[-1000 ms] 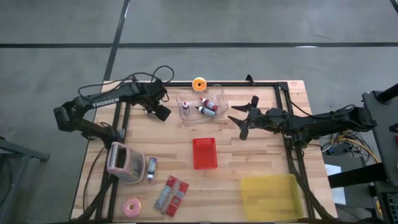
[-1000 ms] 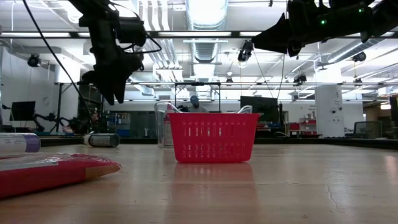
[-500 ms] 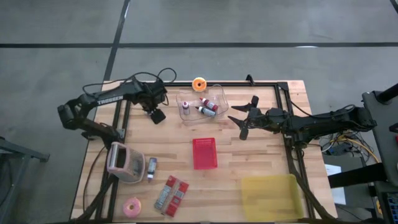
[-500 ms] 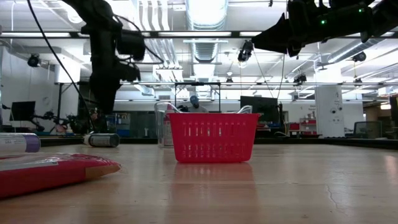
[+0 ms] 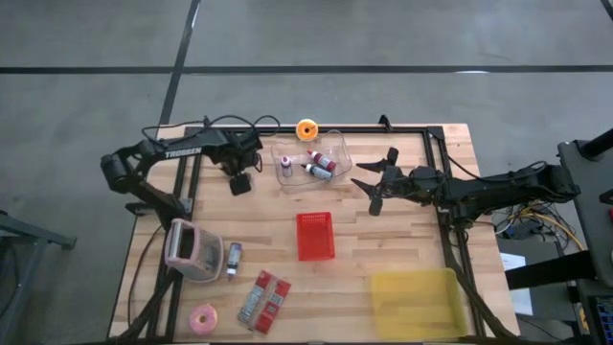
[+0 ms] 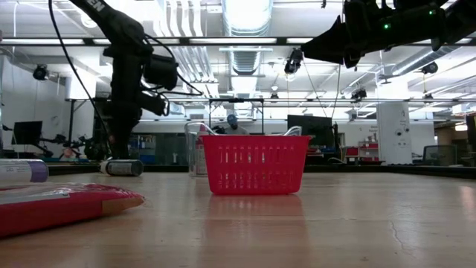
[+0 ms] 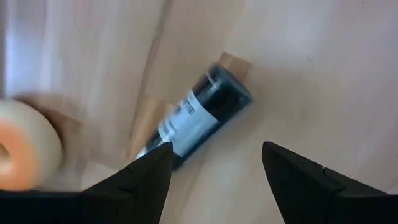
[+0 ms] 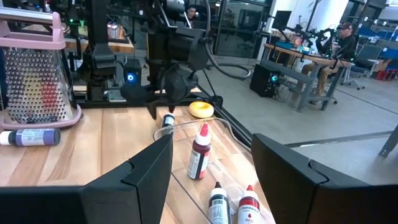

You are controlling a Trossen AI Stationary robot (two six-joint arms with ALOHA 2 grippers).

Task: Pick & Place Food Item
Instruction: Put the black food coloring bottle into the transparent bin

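A dark bottle with a white label (image 7: pixel 198 121) lies on its side on the table near the far left. It also shows in the low view (image 6: pixel 123 167) and the right wrist view (image 8: pixel 166 120). My left gripper (image 5: pixel 239 183) hangs just above it, pointing down and open, with a finger on either side of it in the left wrist view (image 7: pixel 217 171), touching nothing. My right gripper (image 5: pixel 372 186) is open and empty above the table, right of a clear container (image 5: pixel 312 163) that holds several small bottles. A red basket (image 5: pixel 316 237) stands mid-table.
An orange tape roll (image 5: pixel 306 129) lies at the far edge. A pink grater (image 5: pixel 190 249), a purple tube (image 5: pixel 233 259), a red packet (image 5: pixel 263 299) and a pink roll (image 5: pixel 203 319) lie near left. A yellow tray (image 5: pixel 417 302) sits near right.
My left gripper has gone a little toward the table's left edge and down toward the dark bottle, tipping from a slant until its fingers point down.
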